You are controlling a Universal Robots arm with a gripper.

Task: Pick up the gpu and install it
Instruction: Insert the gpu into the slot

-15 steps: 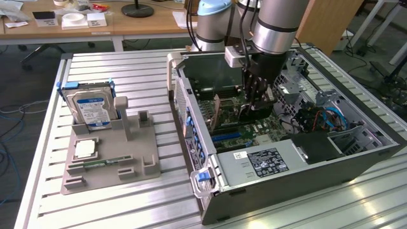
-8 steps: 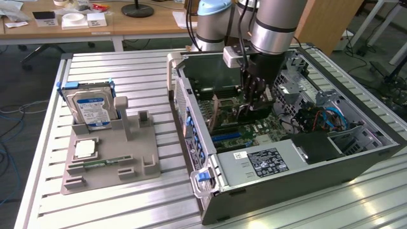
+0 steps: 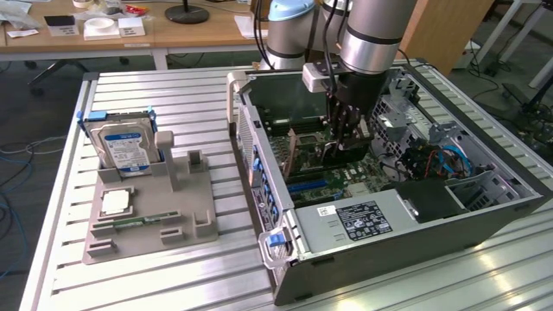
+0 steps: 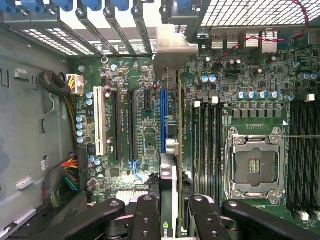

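Exterior view, arm: a grey robot arm [image 3: 372, 32] is seen reaching down into an open computer case [image 3: 406, 259], which is laid on its side on a ribbed metal table [image 3: 155, 91].
Exterior view, gripper: the black gripper [image 3: 344, 139] is positioned low inside the case, over the green motherboard [image 3: 320, 178].
Exterior view, graphics card: the graphics card [image 3: 348, 155] is held at the fingertips, close to the motherboard and near the middle of the case.
Exterior view, holder: a grey parts holder [image 3: 147, 227] is set on the table at the exterior view's left, well apart from the case. A hard drive [image 3: 123, 148] is stood upright in it, and a processor chip [image 3: 116, 202] and a memory stick [image 3: 138, 221] are laid flat nearer the camera.
Wrist view, fingers: the gripper [image 4: 170, 212] is closed on the graphics card, with a black finger [image 4: 147, 215] pressed to each face.
Wrist view, graphics card: the graphics card [image 4: 168, 175] is seen edge-on, upright to the motherboard [image 4: 140, 145]. Its metal bracket [image 4: 172, 45] lies against the row of rear slot openings.
Wrist view, position: the card is lined along the blue slot [image 4: 163, 117], between the black slots [image 4: 132, 125] and the memory slots [image 4: 207, 145]. Whether its edge is seated in a slot cannot be told.
Wrist view, socket: an open processor socket [image 4: 255, 167] is seen beyond the memory slots, apart from the card.
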